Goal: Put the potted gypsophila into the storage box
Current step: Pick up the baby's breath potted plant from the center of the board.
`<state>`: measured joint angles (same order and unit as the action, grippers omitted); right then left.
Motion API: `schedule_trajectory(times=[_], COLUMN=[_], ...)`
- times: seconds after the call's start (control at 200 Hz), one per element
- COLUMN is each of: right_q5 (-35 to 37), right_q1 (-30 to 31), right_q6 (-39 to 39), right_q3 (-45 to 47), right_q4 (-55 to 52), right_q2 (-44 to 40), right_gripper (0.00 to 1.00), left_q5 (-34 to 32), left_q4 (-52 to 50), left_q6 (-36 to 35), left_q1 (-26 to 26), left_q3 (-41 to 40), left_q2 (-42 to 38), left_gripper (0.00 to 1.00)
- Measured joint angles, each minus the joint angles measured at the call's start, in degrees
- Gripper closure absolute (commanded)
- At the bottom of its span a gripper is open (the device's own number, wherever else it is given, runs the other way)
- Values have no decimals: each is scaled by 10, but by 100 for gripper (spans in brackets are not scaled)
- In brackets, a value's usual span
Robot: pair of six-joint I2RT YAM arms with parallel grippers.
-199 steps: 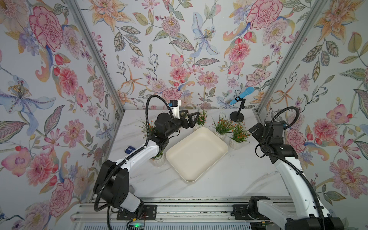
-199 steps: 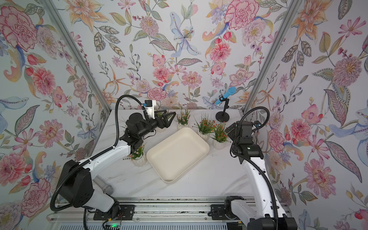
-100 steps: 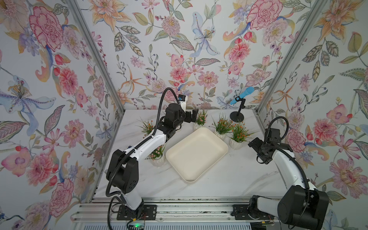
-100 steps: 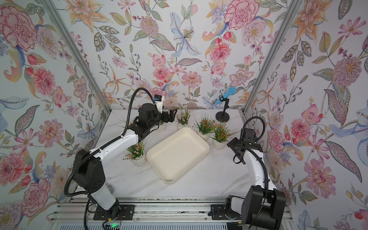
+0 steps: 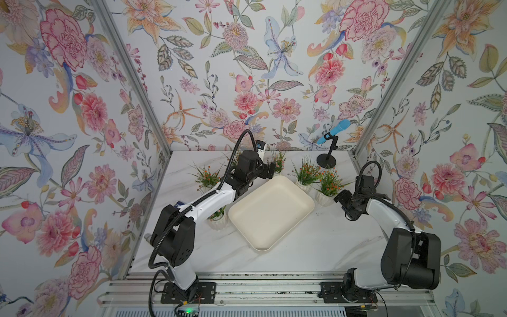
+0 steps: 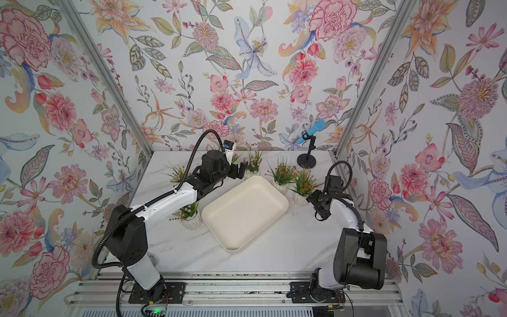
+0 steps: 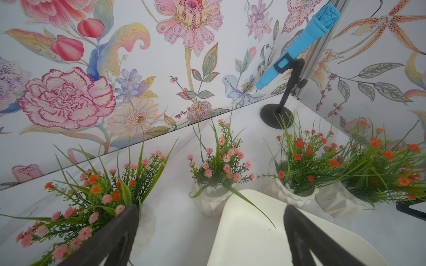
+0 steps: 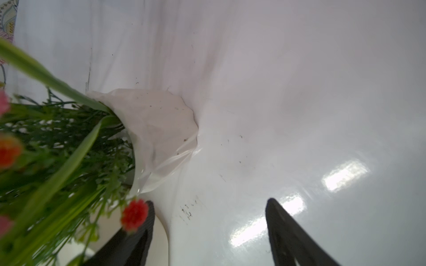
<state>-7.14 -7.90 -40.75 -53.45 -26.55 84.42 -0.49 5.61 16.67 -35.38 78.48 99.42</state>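
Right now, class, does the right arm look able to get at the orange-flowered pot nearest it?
Probably yes. The right hand is open, close beside that pot, with only bare table between them. The pot sits off toward one finger, so a small sideways shift seems needed.

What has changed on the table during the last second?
The right arm folded down and the right tool moved beside the rightmost flower pot, open, gripping nothing. The left arm sank lower; the left tool stayed open near the pink-flowered pot. All pots and the tray kept their places.
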Motion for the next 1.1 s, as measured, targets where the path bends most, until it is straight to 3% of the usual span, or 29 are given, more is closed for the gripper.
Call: schedule_trajectory(times=[0.365, 0.475, 0.675, 0.906, 1.101], right_q5=[1, 6, 54, 97, 110], right_q1=[21, 22, 48, 76, 76], right_q6=[-1, -3, -1, 4, 1], right_q3=[-51, -64, -115, -152, -154], right_q4=[25, 27, -9, -42, -54], right_q2=[42, 68, 122, 139, 135], right_gripper=[40, 52, 64, 95, 100], left_q5=[-28, -34, -49, -59, -60], left_q4=[10, 14, 21, 22, 23], left_q6=[18, 18, 18, 18, 17], left_q1=[0, -1, -3, -6, -7], left_q3=[-33, -35, -36, -40, -40], left_q2=[-27, -30, -31, -36, -39], left_gripper=[0, 0, 0, 0, 0])
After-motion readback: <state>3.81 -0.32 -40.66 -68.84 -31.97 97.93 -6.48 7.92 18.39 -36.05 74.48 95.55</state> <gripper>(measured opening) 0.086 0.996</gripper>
